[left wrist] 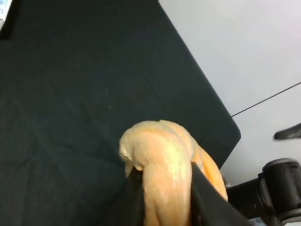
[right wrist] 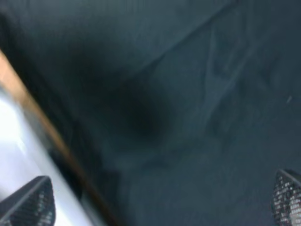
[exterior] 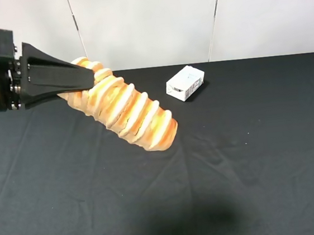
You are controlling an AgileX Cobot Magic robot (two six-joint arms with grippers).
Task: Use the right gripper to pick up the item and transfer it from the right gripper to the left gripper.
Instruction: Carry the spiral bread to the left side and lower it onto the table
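Observation:
The item [exterior: 128, 109], a tan-orange ridged loaf, hangs tilted in the air over the back left of the table. My left gripper [exterior: 85, 77] is shut on its upper end, and its lower end points down toward the middle. The left wrist view shows the item [left wrist: 164, 160] pinched between the two black fingers [left wrist: 134, 200] of the left gripper [left wrist: 167, 202]. The right gripper [right wrist: 157, 202] is out of the exterior high view. In its own wrist view its fingertips [right wrist: 28, 205] stand wide apart, open, with only black cloth between them.
A small white-blue carton [exterior: 185, 82] lies at the back of the black-clothed table [exterior: 251, 158]. The right wrist view shows a wooden table edge [right wrist: 42, 127] with pale floor beyond. A black stand [left wrist: 277, 188] sits past the table corner.

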